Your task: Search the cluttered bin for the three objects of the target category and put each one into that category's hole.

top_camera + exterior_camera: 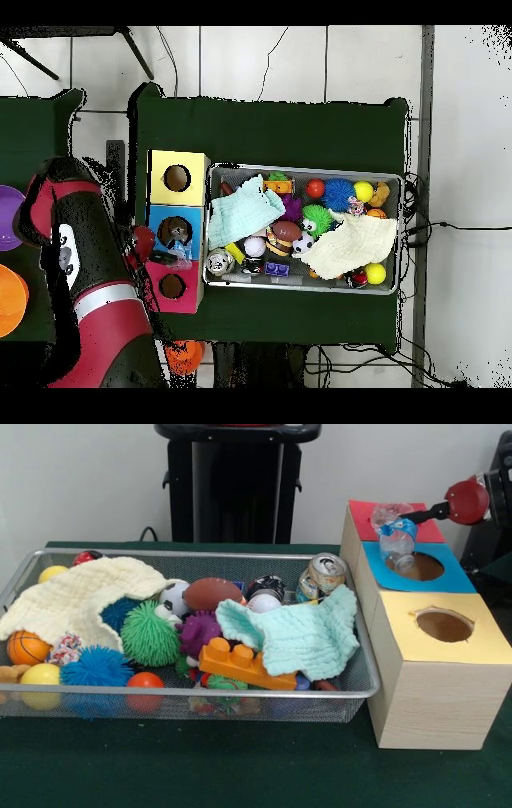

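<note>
Plastic bottle (397,538) hangs tilted in the pincer (400,520), which is closed around it, above the blue-surrounded hole (424,568), at 6 o'clock from the red-surrounded hole (376,518) in front view.

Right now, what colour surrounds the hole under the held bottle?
Blue surround under the bottle; clearest in the front view.

The arm (472,500) is cut off by the front view's right edge, its gripper's fingertips hidden; cloths (300,636) bury part of the bin (192,694); the overhead bottle (180,238) blurs.
</note>
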Motion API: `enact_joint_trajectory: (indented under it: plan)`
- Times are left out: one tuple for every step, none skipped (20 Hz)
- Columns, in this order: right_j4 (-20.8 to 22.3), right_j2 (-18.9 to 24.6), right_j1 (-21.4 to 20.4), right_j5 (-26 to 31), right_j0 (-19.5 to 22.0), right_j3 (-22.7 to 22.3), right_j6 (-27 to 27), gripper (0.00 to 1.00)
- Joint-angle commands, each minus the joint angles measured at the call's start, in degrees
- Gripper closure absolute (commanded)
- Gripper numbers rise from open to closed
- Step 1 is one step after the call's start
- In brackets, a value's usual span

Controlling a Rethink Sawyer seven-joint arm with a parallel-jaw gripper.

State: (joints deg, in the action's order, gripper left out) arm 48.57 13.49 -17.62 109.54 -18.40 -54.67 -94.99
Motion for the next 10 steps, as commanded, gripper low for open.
enact_joint_trajectory:
  plan:
    - [2.94, 1.74, 5.92, -1.81, 1.8, 1.43, 9.07, 1.0]
    - [2.79, 1.96, 6.39, -2.17, 1.91, 1.94, 8.85, 1.0]
    - [2.65, 1.99, 6.41, -2.37, 1.96, 1.91, 8.7, 1.0]
    - [2.56, 2.08, 6.57, -2.59, 2.08, 2.08, 8.71, 1.0]
    - [2.42, 2.11, 6.55, -2.63, 2.13, 2.03, 8.74, 1.0]
    - [2.32, 2.2, 6.69, -2.91, 2.21, 2.14, 8.71, 1.0]
    - [2.25, 2.21, 6.6, -2.83, 2.22, 2.06, 8.9, 1.0]
    - [2.28, 2.25, 6.69, -2.61, 2.22, 2.21, 9.28, 1.0]
    - [2.19, 2.27, 6.55, -2.48, 2.24, 2.12, 9.47, 1.0]
    - [2.13, 2.29, 6.35, -1.81, 2.29, 1.98, 10.26, 1.0]
